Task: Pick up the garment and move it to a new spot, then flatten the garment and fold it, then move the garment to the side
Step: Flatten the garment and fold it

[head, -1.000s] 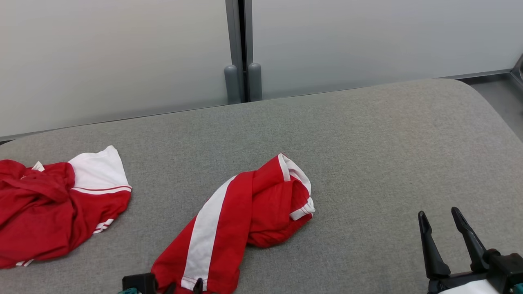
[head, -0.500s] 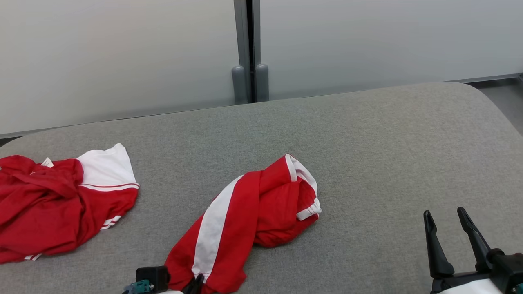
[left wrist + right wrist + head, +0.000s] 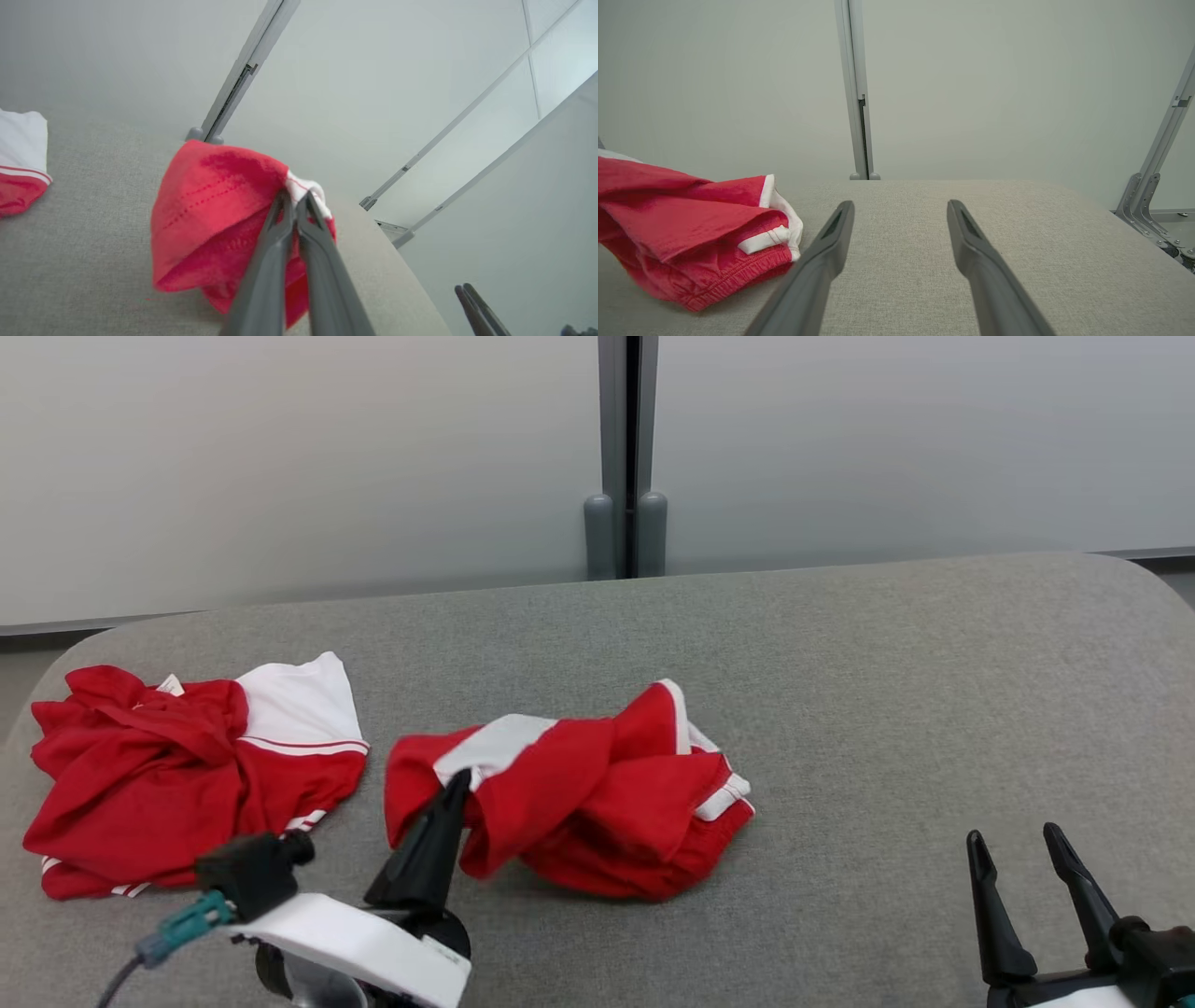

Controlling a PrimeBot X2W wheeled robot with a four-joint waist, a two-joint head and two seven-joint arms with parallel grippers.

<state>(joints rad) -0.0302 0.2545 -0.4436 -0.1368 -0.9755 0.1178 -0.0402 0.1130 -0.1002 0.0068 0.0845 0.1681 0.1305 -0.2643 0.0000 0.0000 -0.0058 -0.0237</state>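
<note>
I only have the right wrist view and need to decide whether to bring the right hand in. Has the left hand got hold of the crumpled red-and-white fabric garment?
Observer: Yes. The left hand is shut on an edge of the crumpled red-and-white fabric garment, pinching red and white cloth.
Operator: Is there anything further left that I can't see?
Observer: A second red-and-white garment lies bunched at the left end of the grey padded table, apart from the held one.

Setting: my workplace looks like an office or lab bay. Frosted partition panels on grey metal posts; grey fabric-covered table before me.
</note>
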